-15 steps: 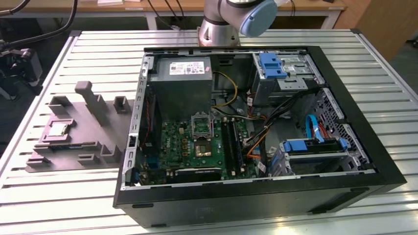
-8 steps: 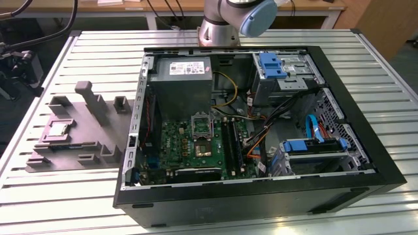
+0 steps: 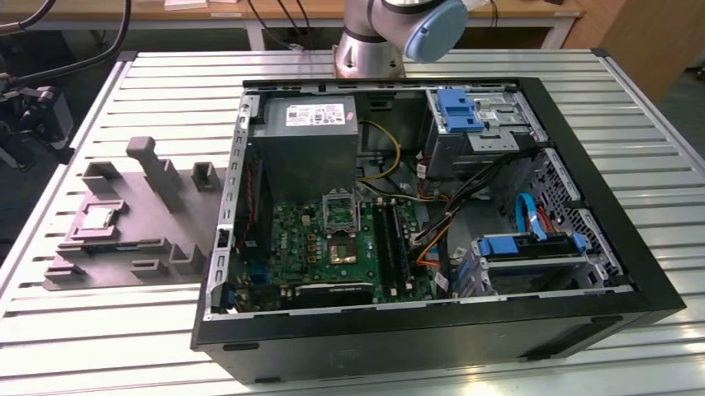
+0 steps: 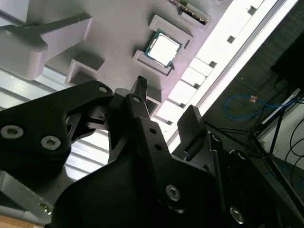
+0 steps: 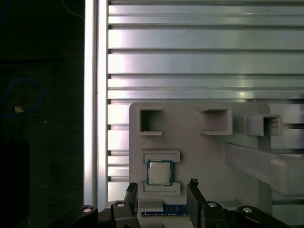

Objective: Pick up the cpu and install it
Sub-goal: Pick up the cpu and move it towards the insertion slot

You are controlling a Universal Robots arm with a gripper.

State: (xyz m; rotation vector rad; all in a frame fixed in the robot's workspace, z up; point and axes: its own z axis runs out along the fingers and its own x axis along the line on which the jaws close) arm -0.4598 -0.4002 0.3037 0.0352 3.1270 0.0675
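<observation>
The cpu (image 5: 159,172) is a small square chip with a pale metal top. It lies flat in a shallow seat between two low ridges on the grey plastic fixture (image 5: 204,156). In the exterior view the cpu (image 3: 99,217) sits on that fixture (image 3: 165,231), to the left of the computer case. My gripper (image 5: 161,186) hangs above the fixture, open, its two dark fingertips (image 5: 192,183) apart and nothing between them. In the second wrist view the cpu (image 4: 164,50) lies beyond the gripper (image 4: 166,102), which is not touching it.
The open black computer case (image 3: 617,247) lies on the slatted aluminium table (image 3: 111,346). Its motherboard carries a metal-framed socket (image 3: 339,216) with the frame raised. Upright grey blocks (image 3: 149,161) stand on the fixture near the chip. The table edge (image 5: 90,95) runs close beside the fixture.
</observation>
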